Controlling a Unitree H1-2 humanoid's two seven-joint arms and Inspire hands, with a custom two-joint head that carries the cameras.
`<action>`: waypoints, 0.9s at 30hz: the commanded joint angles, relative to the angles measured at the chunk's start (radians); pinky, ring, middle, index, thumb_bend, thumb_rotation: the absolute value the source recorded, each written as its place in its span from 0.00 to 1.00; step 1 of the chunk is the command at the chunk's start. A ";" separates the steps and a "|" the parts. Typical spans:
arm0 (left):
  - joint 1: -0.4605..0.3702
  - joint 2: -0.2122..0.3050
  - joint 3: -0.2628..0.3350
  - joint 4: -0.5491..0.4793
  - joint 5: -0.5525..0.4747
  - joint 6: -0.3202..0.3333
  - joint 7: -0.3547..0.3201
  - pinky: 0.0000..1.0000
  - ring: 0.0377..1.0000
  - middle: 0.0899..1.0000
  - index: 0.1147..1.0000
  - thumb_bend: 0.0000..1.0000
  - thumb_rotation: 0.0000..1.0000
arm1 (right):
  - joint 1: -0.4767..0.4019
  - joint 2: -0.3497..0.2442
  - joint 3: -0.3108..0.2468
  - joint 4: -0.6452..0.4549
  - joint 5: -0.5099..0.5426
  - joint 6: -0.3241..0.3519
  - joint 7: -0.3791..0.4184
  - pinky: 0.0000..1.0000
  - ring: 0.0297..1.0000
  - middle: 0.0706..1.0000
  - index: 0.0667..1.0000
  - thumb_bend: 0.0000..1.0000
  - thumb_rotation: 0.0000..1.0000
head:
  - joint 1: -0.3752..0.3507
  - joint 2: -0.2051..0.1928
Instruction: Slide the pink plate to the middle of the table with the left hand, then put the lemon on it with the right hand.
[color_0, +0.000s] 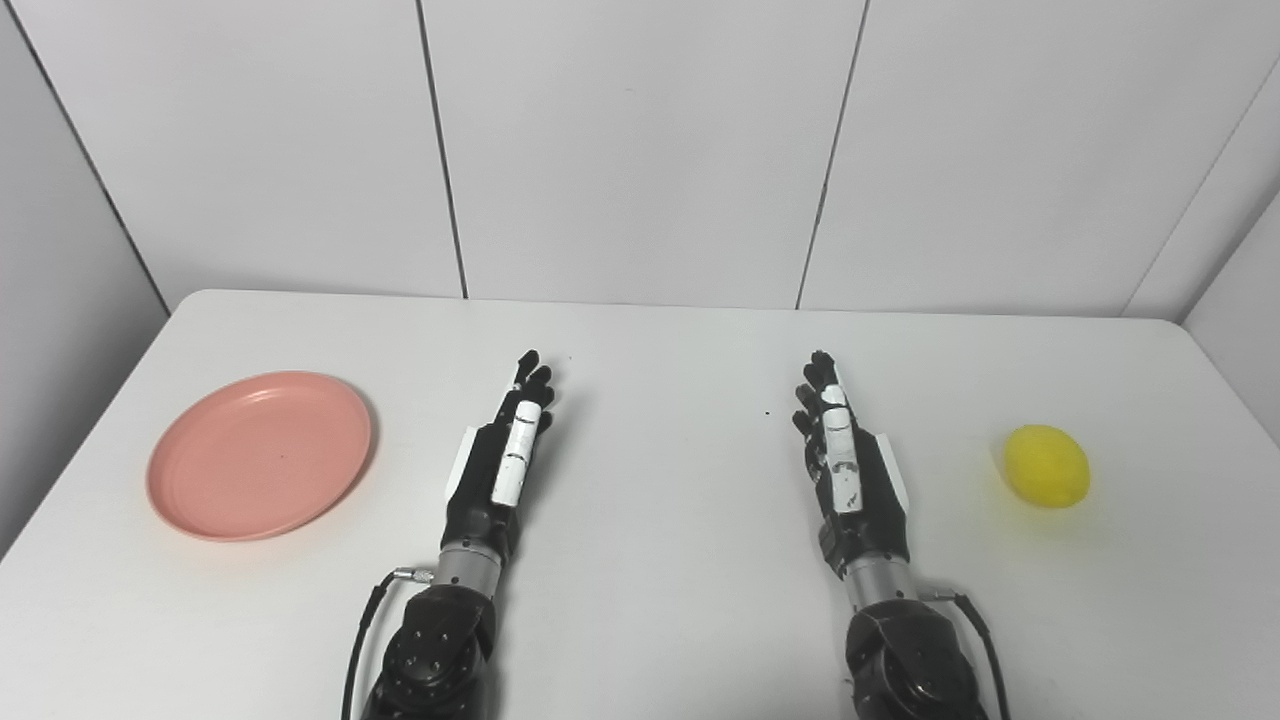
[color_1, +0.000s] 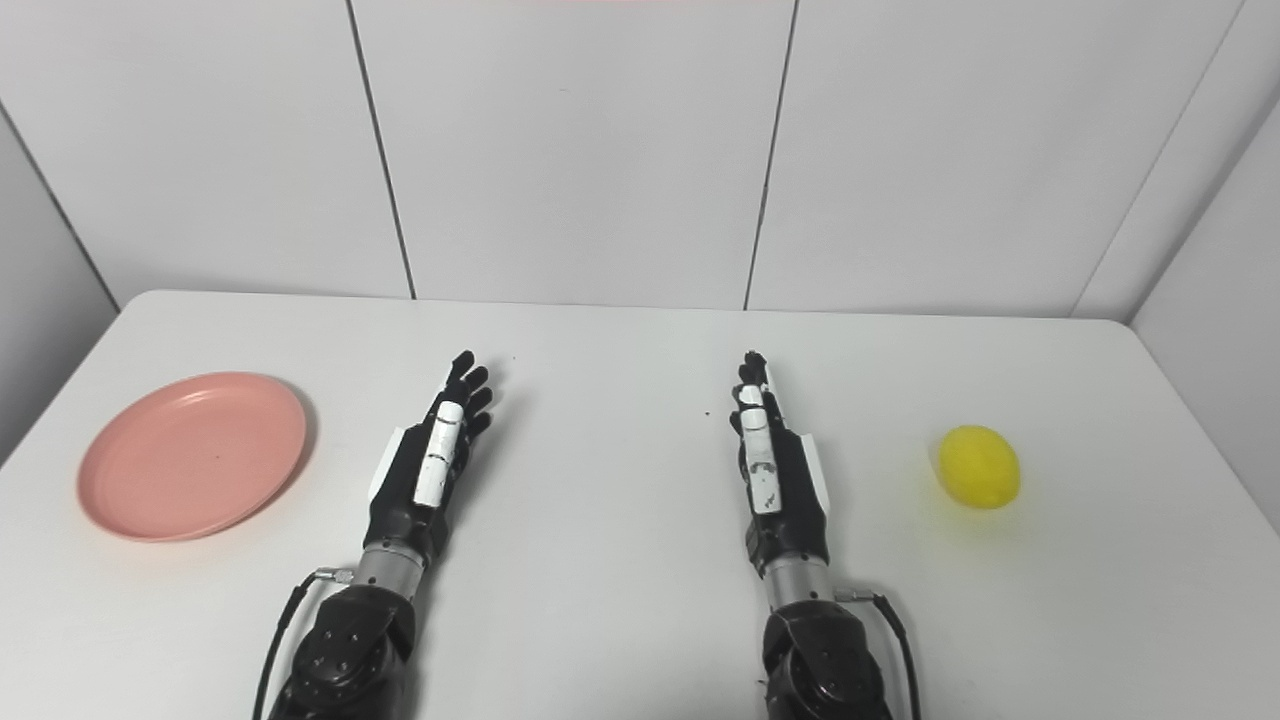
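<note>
Left eye view: pink plate (color_0: 259, 456) sits far left on the white table (color_0: 660, 600), lemon (color_0: 1046, 466) far right, both well apart from the hands. Right eye view: left hand (color_1: 428, 462) and right hand (color_1: 772, 462) lie mid-table, fingers stretched forward, holding nothing, plate and lemon untouched.

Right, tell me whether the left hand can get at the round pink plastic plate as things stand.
Probably yes. The left hand is open and holds nothing, and only bare white table lies between it and the round pink plastic plate on its outer side.
</note>
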 joint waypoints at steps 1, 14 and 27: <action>0.005 0.002 -0.006 0.006 0.004 -0.012 -0.008 0.96 0.97 0.97 0.97 0.57 1.00 | -0.029 0.004 0.001 -0.029 0.000 -0.035 0.003 1.00 1.00 0.99 0.98 0.76 1.00 | 0.000 0.000; 0.006 0.001 -0.006 0.005 0.008 -0.011 -0.003 0.96 0.96 0.97 0.96 0.58 1.00 | -0.026 0.004 0.004 -0.031 -0.001 -0.040 0.006 1.00 1.00 1.00 0.98 0.77 1.00 | 0.001 0.002; 0.008 0.000 -0.008 -0.003 0.011 -0.006 -0.002 0.96 0.97 0.97 0.96 0.58 1.00 | -0.024 0.006 0.007 -0.037 -0.002 -0.032 0.006 1.00 1.00 1.00 0.99 0.78 1.00 | 0.002 0.002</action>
